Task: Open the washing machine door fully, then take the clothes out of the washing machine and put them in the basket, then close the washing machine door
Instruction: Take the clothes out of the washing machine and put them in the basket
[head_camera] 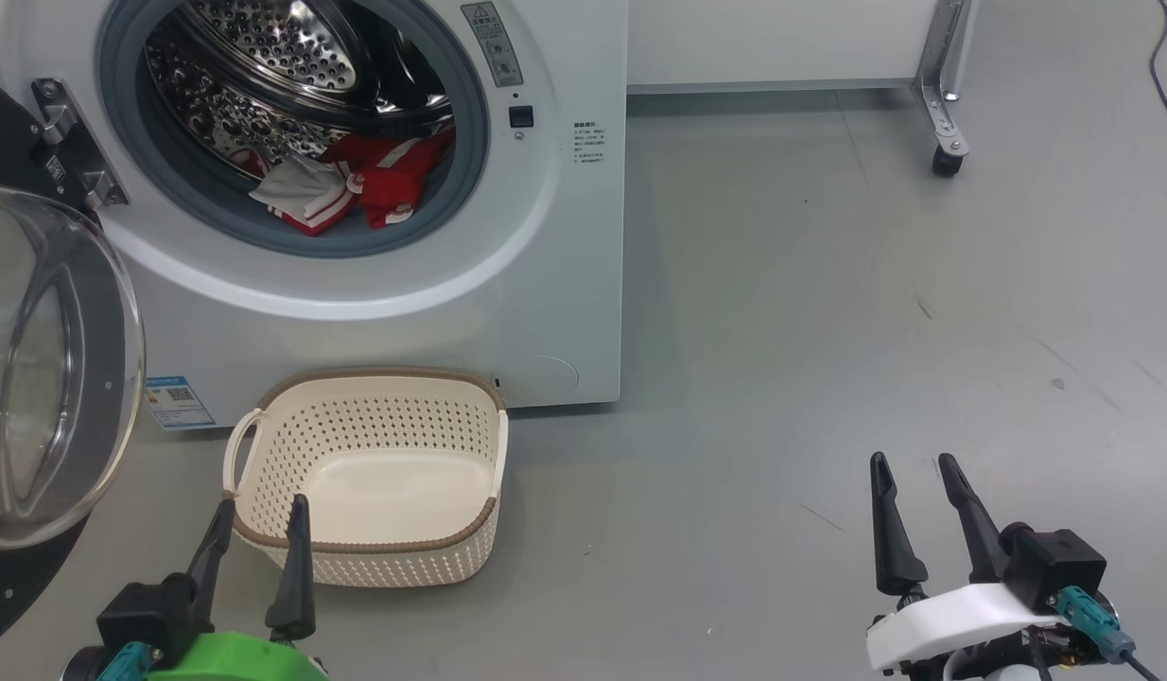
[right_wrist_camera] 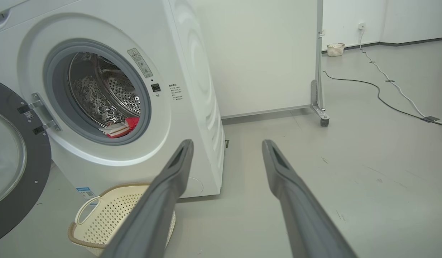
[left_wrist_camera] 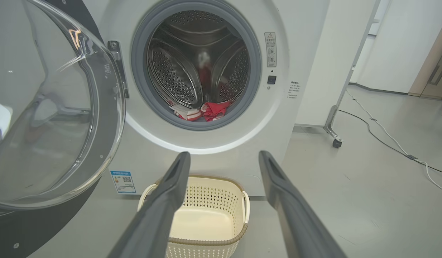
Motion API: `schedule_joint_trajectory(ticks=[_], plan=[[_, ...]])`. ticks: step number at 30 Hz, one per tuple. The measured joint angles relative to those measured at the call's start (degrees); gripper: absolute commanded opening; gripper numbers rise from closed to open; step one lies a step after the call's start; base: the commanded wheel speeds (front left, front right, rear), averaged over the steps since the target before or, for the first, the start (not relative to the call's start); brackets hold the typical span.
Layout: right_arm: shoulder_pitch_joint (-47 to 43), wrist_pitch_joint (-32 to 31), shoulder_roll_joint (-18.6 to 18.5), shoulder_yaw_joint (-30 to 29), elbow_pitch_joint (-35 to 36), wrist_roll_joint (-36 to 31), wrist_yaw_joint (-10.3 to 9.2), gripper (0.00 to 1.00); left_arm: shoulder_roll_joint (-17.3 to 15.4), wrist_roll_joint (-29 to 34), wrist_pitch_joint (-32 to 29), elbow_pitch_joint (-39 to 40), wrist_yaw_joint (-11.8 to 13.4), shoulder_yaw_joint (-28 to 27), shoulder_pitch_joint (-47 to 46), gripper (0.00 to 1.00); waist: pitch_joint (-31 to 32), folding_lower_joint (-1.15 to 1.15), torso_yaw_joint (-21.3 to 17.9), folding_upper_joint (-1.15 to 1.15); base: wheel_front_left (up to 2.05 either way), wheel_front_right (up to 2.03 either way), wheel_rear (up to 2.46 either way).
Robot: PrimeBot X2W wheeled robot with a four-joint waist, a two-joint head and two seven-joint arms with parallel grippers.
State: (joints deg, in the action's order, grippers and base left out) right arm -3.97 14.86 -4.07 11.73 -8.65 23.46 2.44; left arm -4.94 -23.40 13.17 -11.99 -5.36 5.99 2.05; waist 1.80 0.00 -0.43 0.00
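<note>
The white washing machine [head_camera: 546, 284] stands at the left with its round glass door [head_camera: 44, 359] swung wide open to the left. Red and white clothes [head_camera: 357, 184] lie at the bottom front of the steel drum, also seen as clothes [left_wrist_camera: 203, 111] and clothes [right_wrist_camera: 120, 127]. The cream basket [head_camera: 375, 558] sits empty on the floor below the opening. My left gripper [head_camera: 262, 511] is open just before the basket's near rim. My right gripper [head_camera: 914, 468] is open over bare floor at the lower right, far from the machine.
A white panel on a wheeled metal leg [head_camera: 943, 104] stands behind and to the right of the machine. Cables [right_wrist_camera: 385, 96] run across the grey floor at the far right. A second small basket [right_wrist_camera: 335, 49] sits by the far wall.
</note>
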Motion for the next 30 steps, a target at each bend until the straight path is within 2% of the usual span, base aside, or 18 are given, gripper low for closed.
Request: schedule_joint_trajectory(ticks=[15, 30], plan=[[-0.1, 0.0, 0.1, -0.3, 0.0, 0.0, 0.0, 1.0, -0.1, -0.1, 0.0, 1.4, -0.1, -0.2, 0.4, 1.0, -0.1, 0.0, 0.4, 0.0, 0.58, -0.58, 0.0], [-0.5, 0.0, 0.3, -0.5, 0.0, 0.0, 0.0, 1.0, -0.6, 0.1, 0.0, 2.2, 0.3, -0.5, 0.6, 1.0, -0.1, 0.0, 1.1, 0.0, 1.1, -1.1, 0.0]])
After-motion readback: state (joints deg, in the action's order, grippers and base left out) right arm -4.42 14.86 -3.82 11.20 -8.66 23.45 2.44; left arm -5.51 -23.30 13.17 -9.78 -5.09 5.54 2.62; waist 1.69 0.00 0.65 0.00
